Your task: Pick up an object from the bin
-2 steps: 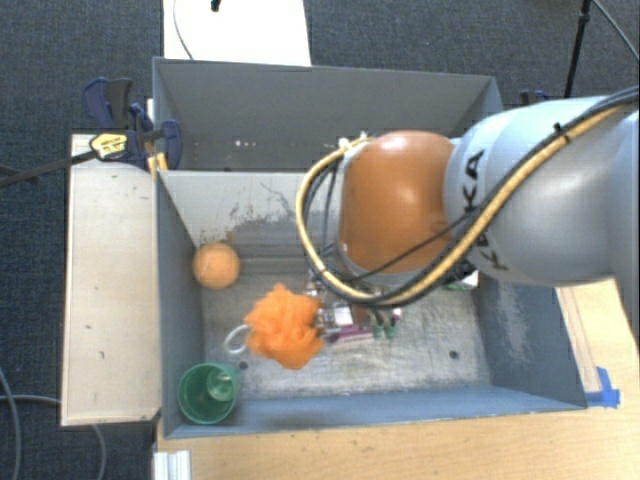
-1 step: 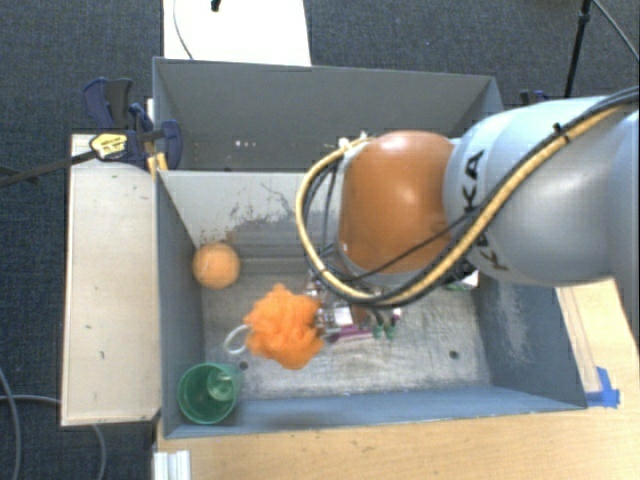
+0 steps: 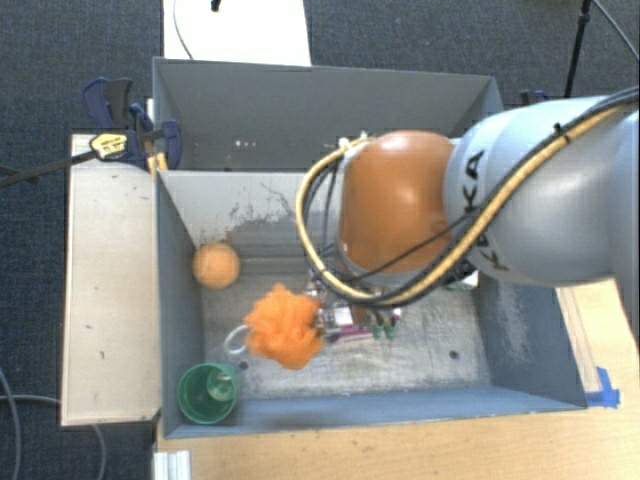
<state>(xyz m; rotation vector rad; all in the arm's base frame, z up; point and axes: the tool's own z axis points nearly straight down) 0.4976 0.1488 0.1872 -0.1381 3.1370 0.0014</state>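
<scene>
Sitting in the near left corner of the bin (image 3: 400, 408): green cup (image 3: 207, 393), mouth up. Just beyond, mid-floor, a ruffled orange puff (image 3: 285, 326) with a clear ring (image 3: 236, 340) at its left side. Pincer (image 3: 345, 316) low, just beside the puff's right edge, above small purple and green bits (image 3: 362, 332); open or closed cannot be told, it sits under the arm's orange cover (image 3: 395, 203). Farther left, peach ball (image 3: 216, 266) by the left wall.

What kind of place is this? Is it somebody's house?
Probably not a house. It looks like a robot lab: a big robot arm reaches into a grey metal bin holding an orange ball, a fluffy orange thing and a green cup, with cables on the carpet.
</scene>
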